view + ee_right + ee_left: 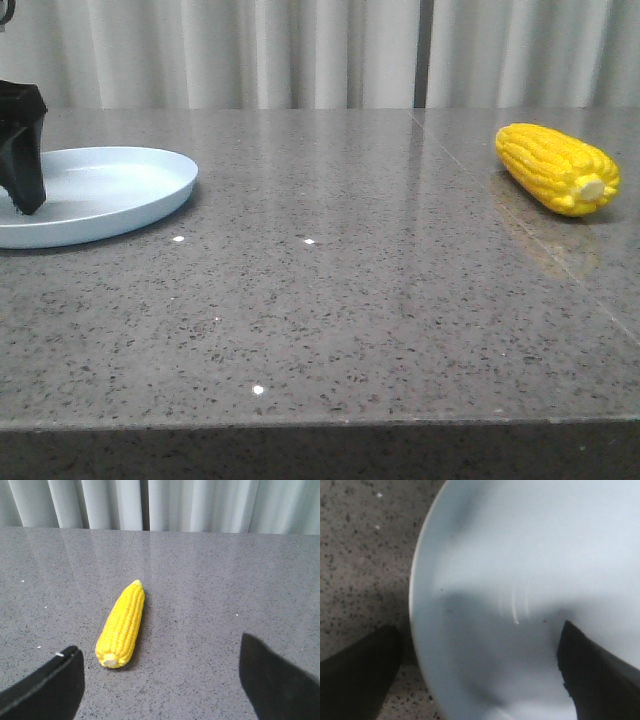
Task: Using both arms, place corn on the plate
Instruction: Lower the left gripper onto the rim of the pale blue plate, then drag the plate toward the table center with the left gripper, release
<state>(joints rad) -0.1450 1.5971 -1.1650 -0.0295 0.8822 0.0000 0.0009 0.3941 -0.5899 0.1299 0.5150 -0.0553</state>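
The pale blue plate [120, 190] sits at the table's left. The left gripper [480, 680] is open and low over the plate's rim [420, 630]. One black finger [355, 675] is outside the rim over the table. The other finger [597, 675] is over the plate's inside. One left finger [22, 150] shows in the front view, its tip down at the plate. The yellow corn [558, 168] lies on the table at the far right, pale stub end toward the front. The right gripper [160, 685] is open and empty. The corn [121, 625] lies well away from its fingers.
The table is a grey speckled stone top [330, 300] with a seam [520, 220] running close to the corn. Its front edge [320, 425] is near the camera. A pale curtain [330, 50] hangs behind the table.
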